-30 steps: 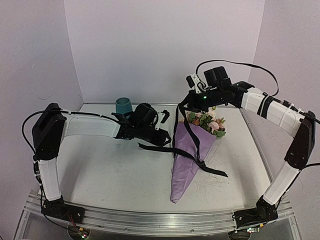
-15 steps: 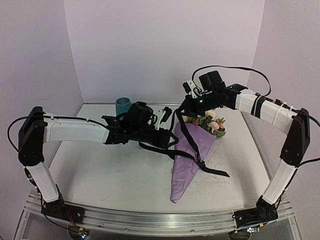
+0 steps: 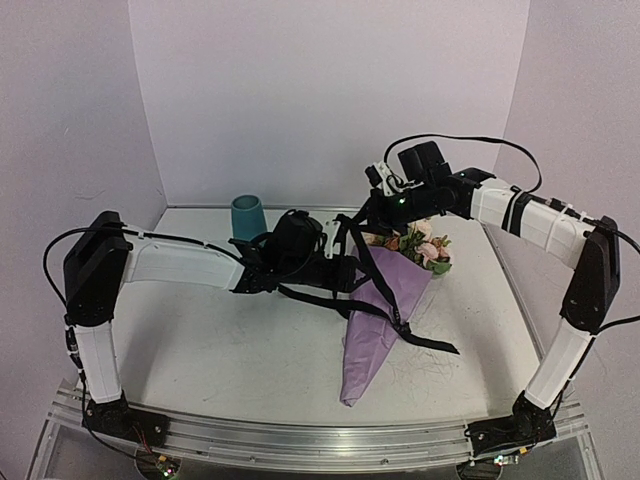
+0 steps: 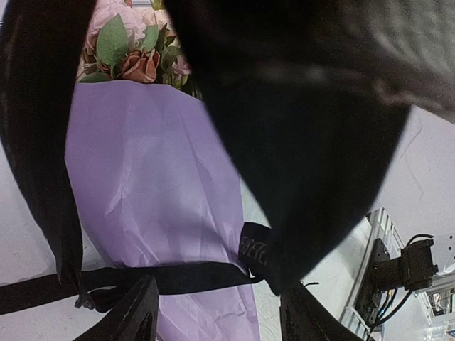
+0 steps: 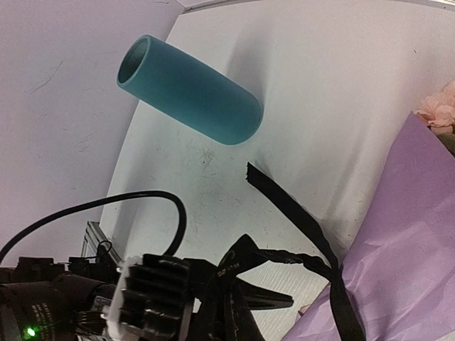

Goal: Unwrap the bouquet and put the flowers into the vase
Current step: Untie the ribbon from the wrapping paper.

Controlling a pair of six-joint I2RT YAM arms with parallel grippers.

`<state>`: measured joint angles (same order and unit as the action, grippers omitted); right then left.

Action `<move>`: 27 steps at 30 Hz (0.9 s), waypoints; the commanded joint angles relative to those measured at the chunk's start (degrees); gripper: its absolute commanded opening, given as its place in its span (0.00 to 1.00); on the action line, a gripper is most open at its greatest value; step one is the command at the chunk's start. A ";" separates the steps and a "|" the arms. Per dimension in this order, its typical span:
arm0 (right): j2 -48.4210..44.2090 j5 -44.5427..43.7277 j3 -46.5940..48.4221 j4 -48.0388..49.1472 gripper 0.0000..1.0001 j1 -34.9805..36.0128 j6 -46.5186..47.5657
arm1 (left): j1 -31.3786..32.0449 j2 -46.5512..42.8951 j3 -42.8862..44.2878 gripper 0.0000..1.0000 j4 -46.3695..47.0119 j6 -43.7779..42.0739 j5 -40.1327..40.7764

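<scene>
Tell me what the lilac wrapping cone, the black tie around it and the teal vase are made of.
The lilac wrapping cone: thin paper, matte, judging by its fine creases. The black ribbon: flat fabric band, limp, with faint printed lettering. The tall teal vase: smooth, even, low-sheen surface; ceramic or plastic, the look leaves it open.

You see plain pale lilac walls point(image 3: 330, 90) around a scuffed white table point(image 3: 220, 340); a metal rail point(image 3: 300, 437) runs along its near edge.
</scene>
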<state>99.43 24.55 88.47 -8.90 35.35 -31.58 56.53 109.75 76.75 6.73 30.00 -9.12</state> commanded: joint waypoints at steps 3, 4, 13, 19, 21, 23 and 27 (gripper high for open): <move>-3.01 2.26 -1.74 1.84 0.03 0.07 -2.86 | -0.20 2.58 7.14 0.59 3.85 -1.99 2.16; -3.15 2.17 -2.04 1.98 0.03 0.07 -3.03 | -0.19 2.87 7.91 0.59 4.03 -2.27 1.75; -3.69 1.11 -2.86 2.49 0.07 0.07 -3.74 | -0.36 3.48 9.02 0.20 4.95 -1.87 0.50; -6.06 -4.26 -4.15 2.24 0.29 0.07 -3.07 | -1.78 -1.26 3.27 0.00 3.99 -1.09 4.41; -7.07 -6.13 -4.88 1.78 0.39 0.04 -2.40 | -2.61 -2.95 2.54 0.00 1.49 -1.47 5.03; -8.33 -7.79 -6.15 1.26 0.44 0.04 -1.64 | -3.54 -4.65 2.02 0.00 -1.75 -2.42 5.31; -10.38 -9.81 -10.15 -0.07 0.45 -0.01 -0.14 | -5.91 -8.23 0.81 0.00 -6.17 -3.26 5.19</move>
<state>92.39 18.35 81.56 -7.32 35.35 -33.81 52.86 108.57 78.04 4.56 28.24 -5.27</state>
